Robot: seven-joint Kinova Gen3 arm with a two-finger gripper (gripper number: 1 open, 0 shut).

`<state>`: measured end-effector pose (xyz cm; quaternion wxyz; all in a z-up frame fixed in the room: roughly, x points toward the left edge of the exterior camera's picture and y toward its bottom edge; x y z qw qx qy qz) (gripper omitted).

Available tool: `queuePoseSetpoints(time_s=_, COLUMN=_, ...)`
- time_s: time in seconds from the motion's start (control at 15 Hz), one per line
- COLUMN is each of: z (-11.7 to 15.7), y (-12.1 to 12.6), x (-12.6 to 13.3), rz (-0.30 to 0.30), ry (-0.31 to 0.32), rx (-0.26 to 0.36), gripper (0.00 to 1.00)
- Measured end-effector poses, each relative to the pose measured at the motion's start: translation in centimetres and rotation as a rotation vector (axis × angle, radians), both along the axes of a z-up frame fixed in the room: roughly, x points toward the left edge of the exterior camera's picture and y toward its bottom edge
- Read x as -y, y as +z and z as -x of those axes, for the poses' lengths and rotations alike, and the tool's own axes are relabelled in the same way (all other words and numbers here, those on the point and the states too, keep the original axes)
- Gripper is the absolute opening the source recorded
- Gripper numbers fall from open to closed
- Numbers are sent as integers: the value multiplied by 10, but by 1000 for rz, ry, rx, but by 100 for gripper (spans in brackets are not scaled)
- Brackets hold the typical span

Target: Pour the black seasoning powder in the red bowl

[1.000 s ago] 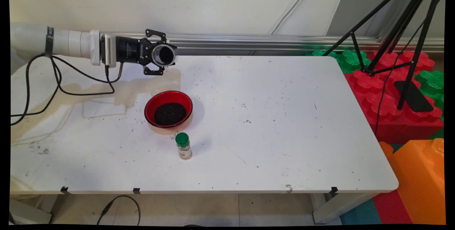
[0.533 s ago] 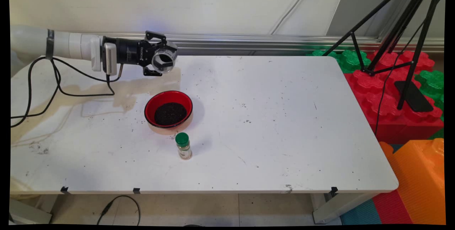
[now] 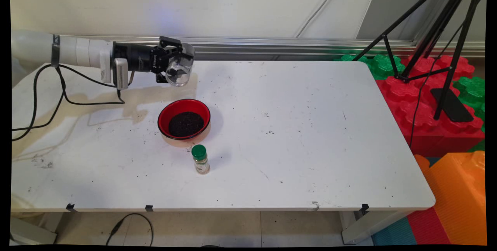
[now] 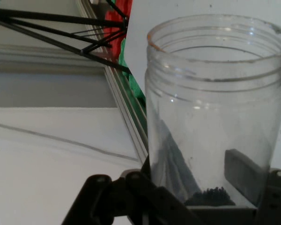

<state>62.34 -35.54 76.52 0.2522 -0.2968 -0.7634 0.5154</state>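
Note:
My gripper (image 3: 176,66) is shut on a clear plastic jar (image 3: 178,68), held on its side in the air above the table's far left part. In the hand view the jar (image 4: 215,108) fills the right half, its open threaded mouth toward the top, with a few dark grains at its bottom by the fingers (image 4: 243,176). Below and slightly right of the jar in the main view stands a red bowl (image 3: 184,121) filled with dark grains. A small spice bottle with a green cap (image 3: 200,159) stands just in front of the bowl.
The white table (image 3: 295,134) carries scattered dark specks. Black cables (image 3: 62,92) hang from the arm at the left. A black tripod (image 3: 435,41) and red, green and orange foam blocks (image 3: 435,107) stand past the table's right edge.
The hand has rotated with the jar, whose mouth faced the camera and now turns away and downward. The gripper has dropped slightly. The bowl and bottle have not moved.

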Motion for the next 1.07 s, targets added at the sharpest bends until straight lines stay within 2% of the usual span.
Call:
queuePoseSetpoints(time_s=0.47, z=2, y=-3, x=0, rz=103, ry=-48, rx=103, gripper=0)
queuePoseSetpoints(time_s=1.07, z=7, y=-6, x=1, rz=210, ry=-110, rx=207, gripper=0)
